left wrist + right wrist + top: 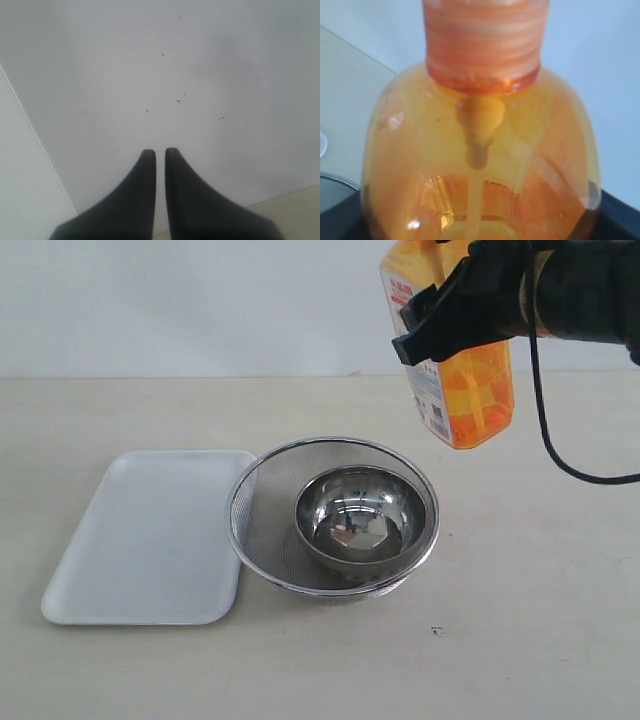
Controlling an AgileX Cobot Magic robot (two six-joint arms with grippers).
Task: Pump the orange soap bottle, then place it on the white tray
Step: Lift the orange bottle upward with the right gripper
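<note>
The orange soap bottle point(465, 370) hangs in the air at the upper right, tilted, its top cut off by the frame edge. My right gripper point(445, 315) is shut on its body, dark fingers across the label. In the right wrist view the orange soap bottle point(480, 165) fills the picture, its ribbed orange collar toward the top; the pump head is out of view. The white tray point(150, 535) lies flat on the table at the left with nothing on it. My left gripper point(160, 152) is shut on nothing, facing a pale wall, and is outside the exterior view.
A round steel mesh strainer point(270, 520) with a shiny steel bowl point(362, 515) inside it stands mid-table, just right of the tray and below-left of the bottle. A black cable point(550, 430) loops down from the right arm.
</note>
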